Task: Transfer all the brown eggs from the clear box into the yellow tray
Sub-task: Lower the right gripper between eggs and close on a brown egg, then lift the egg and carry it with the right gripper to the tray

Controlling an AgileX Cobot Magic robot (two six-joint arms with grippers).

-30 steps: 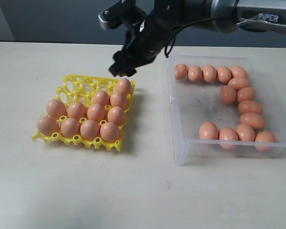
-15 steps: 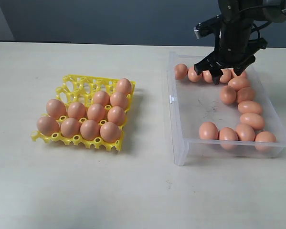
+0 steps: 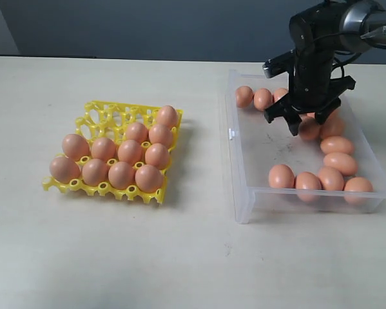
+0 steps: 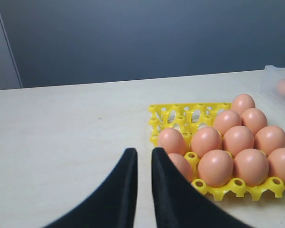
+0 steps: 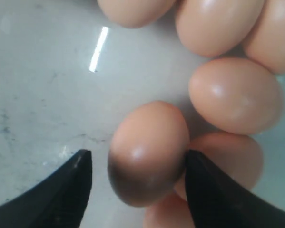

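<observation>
The yellow tray point(image 3: 109, 112) lies left on the table with several brown eggs point(image 3: 129, 152) in its near and right cups; its far left cups are bare. The clear box point(image 3: 241, 193) lies right, with several brown eggs point(image 3: 337, 162) along its far, right and near sides. My right gripper point(image 3: 299, 122) is down inside the box, open, straddling one egg point(image 5: 148, 152). One finger touches that egg, and a gap shows at the other. My left gripper point(image 4: 144, 153) hovers well above the table, facing the tray point(image 4: 180, 111), nearly shut and empty, and is outside the exterior view.
A small white clip point(image 3: 231, 134) sits on the box's left wall. The box floor point(image 3: 270, 141) is bare in its left middle. Other eggs point(image 5: 235, 95) crowd close around the straddled one. A dark wall runs behind the table.
My right gripper has swung from above the tray's far right corner over to the box and dropped down among the eggs, with its fingers now either side of one egg.
</observation>
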